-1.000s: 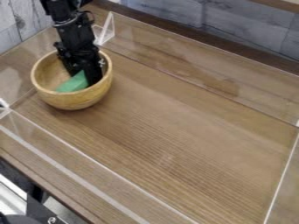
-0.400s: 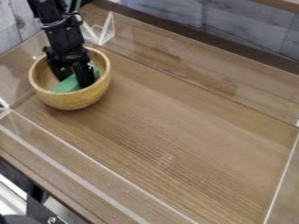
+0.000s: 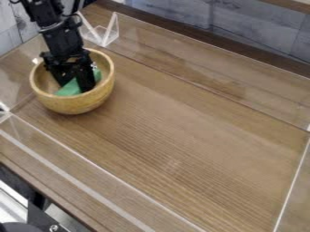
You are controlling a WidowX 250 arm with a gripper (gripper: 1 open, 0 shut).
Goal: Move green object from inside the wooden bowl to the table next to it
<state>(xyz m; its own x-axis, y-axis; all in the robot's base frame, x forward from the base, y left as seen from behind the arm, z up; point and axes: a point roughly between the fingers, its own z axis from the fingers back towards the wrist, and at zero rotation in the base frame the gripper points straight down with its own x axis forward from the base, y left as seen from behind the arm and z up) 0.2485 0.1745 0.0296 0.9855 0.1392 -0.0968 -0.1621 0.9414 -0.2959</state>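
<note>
- A robot test bench, likely a lab; the brown wood-grain worktop (image 3: 194, 127) is fenced by clear acrylic walls (image 3: 49, 159)
- 1 black robot arm (image 3: 54, 27) reaches over it
- A grey planked wall (image 3: 230, 23) stands behind

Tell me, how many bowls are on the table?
1. The wooden bowl sits near the far left corner of the table, with the gripper reaching down into it over the green object. No other bowl shows.
</note>
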